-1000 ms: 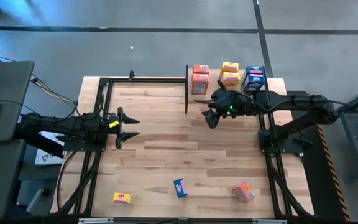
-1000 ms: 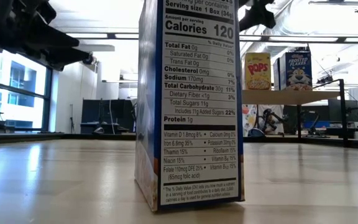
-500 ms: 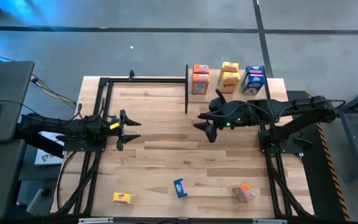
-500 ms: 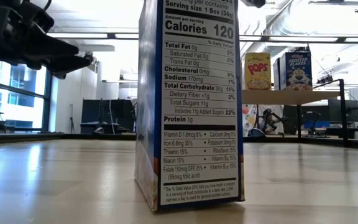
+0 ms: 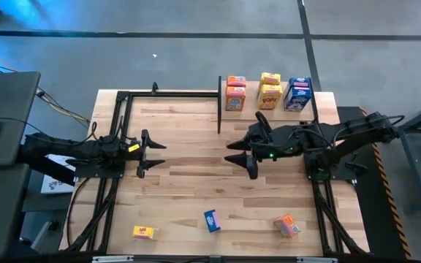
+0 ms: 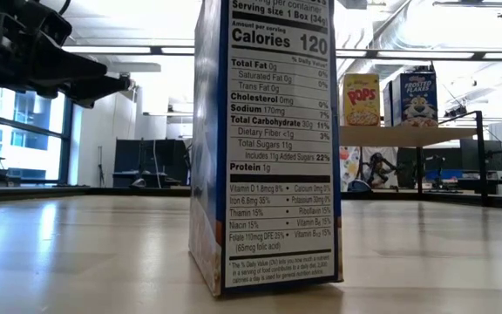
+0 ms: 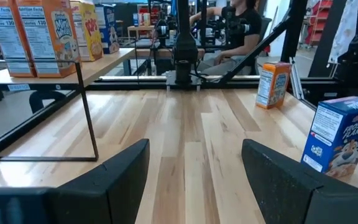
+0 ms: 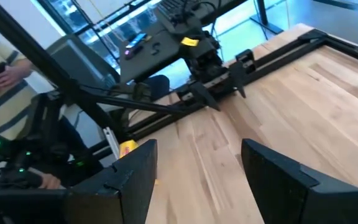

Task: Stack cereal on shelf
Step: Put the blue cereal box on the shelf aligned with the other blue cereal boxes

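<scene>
Shelf [image 5: 267, 110] at surface [image 5: 196, 183] far edge carries orange, yellow, blue cereal boxes [image 5: 269, 92]. Three more boxes [image 5: 212, 220] lie along near edge. Left tool [image 5: 152, 152] and right tool [image 5: 238, 155] released, empty, over surface.

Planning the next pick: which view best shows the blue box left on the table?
The low view: the blue box stands upright and fills the frame. High view shows it small; left wrist shows it at the edge; right wrist misses it.

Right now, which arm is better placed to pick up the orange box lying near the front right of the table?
Probably the right: the right gripper is open, empty and nearer the orange box than the left gripper.
</scene>
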`<state>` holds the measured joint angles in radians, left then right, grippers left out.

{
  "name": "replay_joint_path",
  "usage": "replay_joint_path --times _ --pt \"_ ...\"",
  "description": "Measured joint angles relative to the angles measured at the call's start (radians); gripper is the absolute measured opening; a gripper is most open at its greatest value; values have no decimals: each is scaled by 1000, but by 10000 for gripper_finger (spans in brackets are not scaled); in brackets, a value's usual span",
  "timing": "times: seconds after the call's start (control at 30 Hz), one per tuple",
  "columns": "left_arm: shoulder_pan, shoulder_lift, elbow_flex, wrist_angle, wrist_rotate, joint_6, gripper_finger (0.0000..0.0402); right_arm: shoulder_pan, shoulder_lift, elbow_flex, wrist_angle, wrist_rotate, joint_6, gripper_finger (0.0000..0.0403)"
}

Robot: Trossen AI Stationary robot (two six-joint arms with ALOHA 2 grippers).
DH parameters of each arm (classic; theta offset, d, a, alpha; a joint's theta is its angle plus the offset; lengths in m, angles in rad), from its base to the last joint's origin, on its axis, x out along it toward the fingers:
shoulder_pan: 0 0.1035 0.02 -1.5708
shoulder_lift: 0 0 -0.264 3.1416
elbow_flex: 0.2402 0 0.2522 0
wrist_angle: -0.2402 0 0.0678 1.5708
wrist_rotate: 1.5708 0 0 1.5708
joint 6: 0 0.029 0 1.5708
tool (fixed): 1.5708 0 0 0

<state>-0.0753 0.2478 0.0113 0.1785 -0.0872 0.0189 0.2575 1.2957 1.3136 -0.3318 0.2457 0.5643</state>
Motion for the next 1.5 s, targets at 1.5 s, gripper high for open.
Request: replay_joint_path --times 1.5 --pt "0 0 1 -2 -2 -7 246 188 515 705 -682 104 470 226"
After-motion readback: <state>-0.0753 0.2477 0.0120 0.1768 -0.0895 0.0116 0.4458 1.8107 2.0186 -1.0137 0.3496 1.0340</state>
